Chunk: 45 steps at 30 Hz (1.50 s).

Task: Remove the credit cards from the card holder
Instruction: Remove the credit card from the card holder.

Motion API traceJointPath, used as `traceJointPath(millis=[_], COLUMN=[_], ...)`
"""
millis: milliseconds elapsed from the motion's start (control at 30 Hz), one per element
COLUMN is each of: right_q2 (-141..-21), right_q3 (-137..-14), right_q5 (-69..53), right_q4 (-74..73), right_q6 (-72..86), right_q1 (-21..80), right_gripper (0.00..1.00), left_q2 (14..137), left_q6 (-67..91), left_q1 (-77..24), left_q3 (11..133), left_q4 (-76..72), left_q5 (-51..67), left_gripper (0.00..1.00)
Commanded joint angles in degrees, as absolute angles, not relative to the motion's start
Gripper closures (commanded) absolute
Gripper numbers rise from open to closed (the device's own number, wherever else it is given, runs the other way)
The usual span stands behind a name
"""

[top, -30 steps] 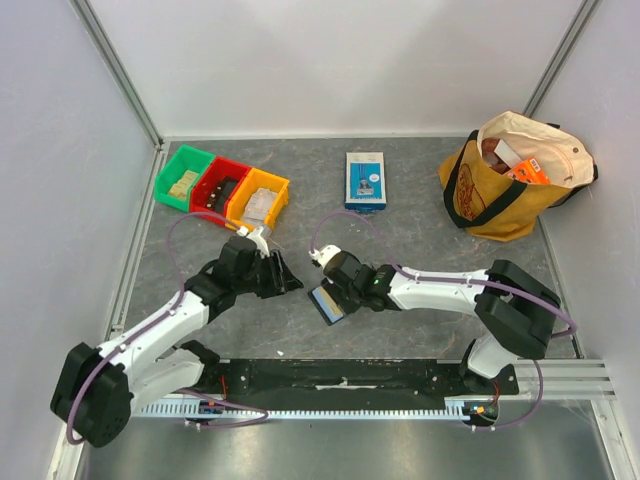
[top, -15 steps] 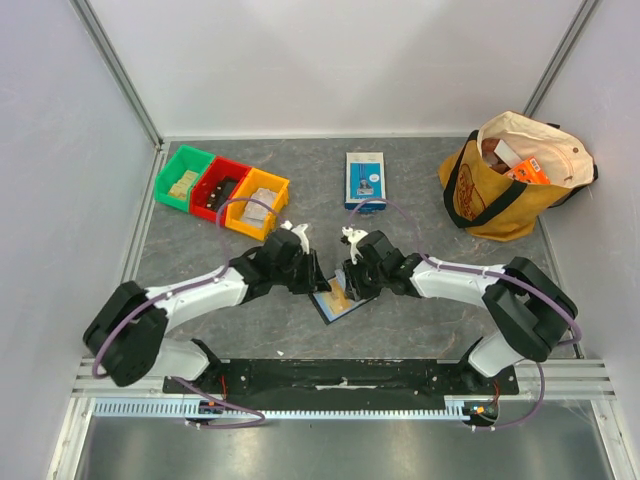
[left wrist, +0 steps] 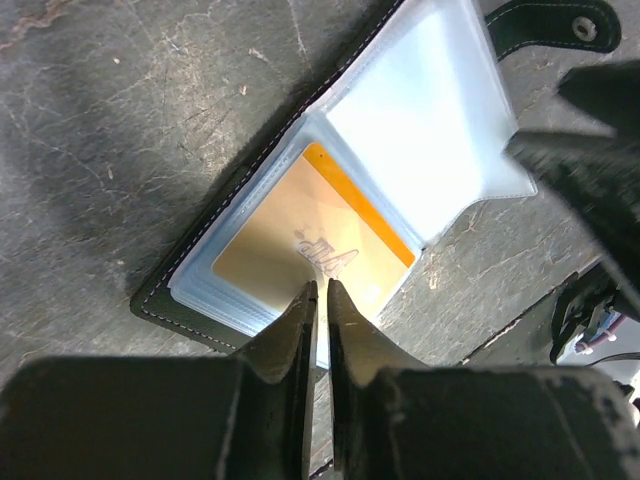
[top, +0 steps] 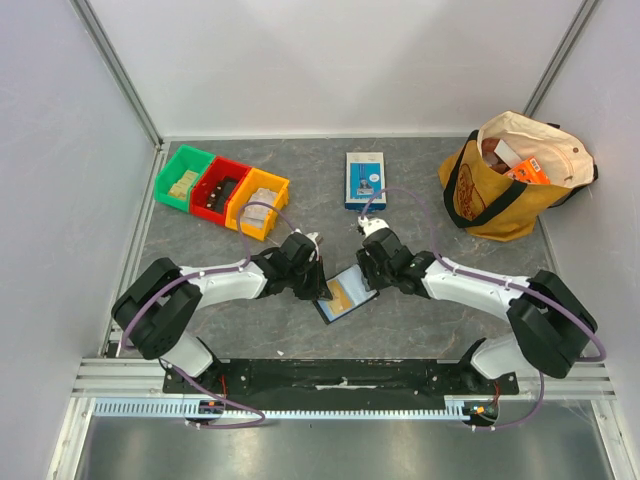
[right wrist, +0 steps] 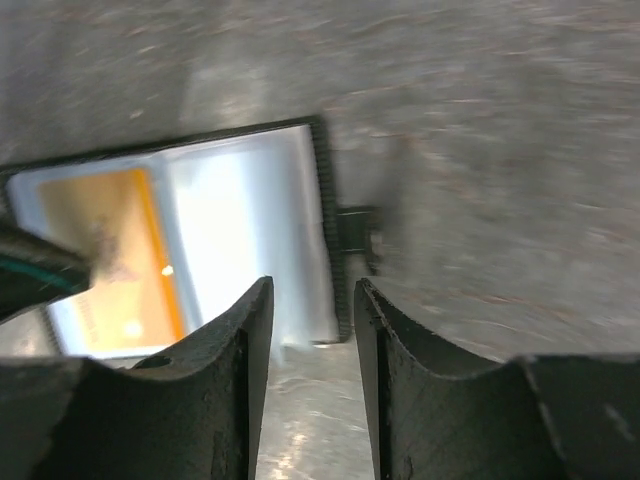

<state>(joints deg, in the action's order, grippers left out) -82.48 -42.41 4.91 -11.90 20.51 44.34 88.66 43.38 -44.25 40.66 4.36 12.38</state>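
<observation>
From above, the flat black card holder [top: 345, 297] with clear pockets lay open on the grey bench [top: 430, 225] between my arms, within reach of both. At my left wrist, my left jaws stood almost closed at the near edge of the yellow-orange credit card [left wrist: 300, 245], apparently to pinch it; I couldn't tell if they gripped. At my right wrist, my right jaws hung half open and empty over the holder's strap side, probably to steady it.

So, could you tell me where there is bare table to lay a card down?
Bare grey table lies between the yellow plastic bin and the blue-and-white box, and between that box and the yellow cloth bag. It is crowded around the open black card holder, where the left tool and right tool meet.
</observation>
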Motion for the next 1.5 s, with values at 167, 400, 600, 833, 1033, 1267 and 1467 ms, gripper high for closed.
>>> traceJointPath(millis=[167,400,600,833,1033,1267,1467], right_q2=[-73.8,-74.8,-81.0,-86.9,-90.1,-93.9,-96.0], right_q3=[-45.8,-45.7,-46.2,-44.7,-41.9,-39.6,-37.7], right_q5=[10.1,-10.4,-17.8,-22.9,-27.8,-33.2,-37.1], right_q4=[-15.3,-7.3,-3.9,-0.8,4.3,9.6,14.2], right_q6=[18.7,18.9,19.2,20.5,22.2,24.3,26.6], right_q1=[44.1,43.9,42.0,38.9,36.1,33.8,32.4], right_gripper=[0.52,0.47,0.49,0.53,0.55,0.61,0.67], left_q2=[82.4,77.2,81.3,84.5,85.3,85.8,86.0], left_q6=[45.6,46.1,45.6,45.5,45.8,46.2,46.2], left_q1=[-44.6,-44.6,-44.5,-44.6,-44.6,-44.6,-44.6], left_q3=[38.8,37.7,38.8,38.6,37.6,36.7,36.5], left_q4=[5.3,5.1,5.2,5.2,5.4,5.4,5.6], left_q5=[8.7,5.4,6.1,7.3,7.6,7.6,7.6], left_gripper=[0.86,0.86,0.87,0.87,0.88,0.89,0.89])
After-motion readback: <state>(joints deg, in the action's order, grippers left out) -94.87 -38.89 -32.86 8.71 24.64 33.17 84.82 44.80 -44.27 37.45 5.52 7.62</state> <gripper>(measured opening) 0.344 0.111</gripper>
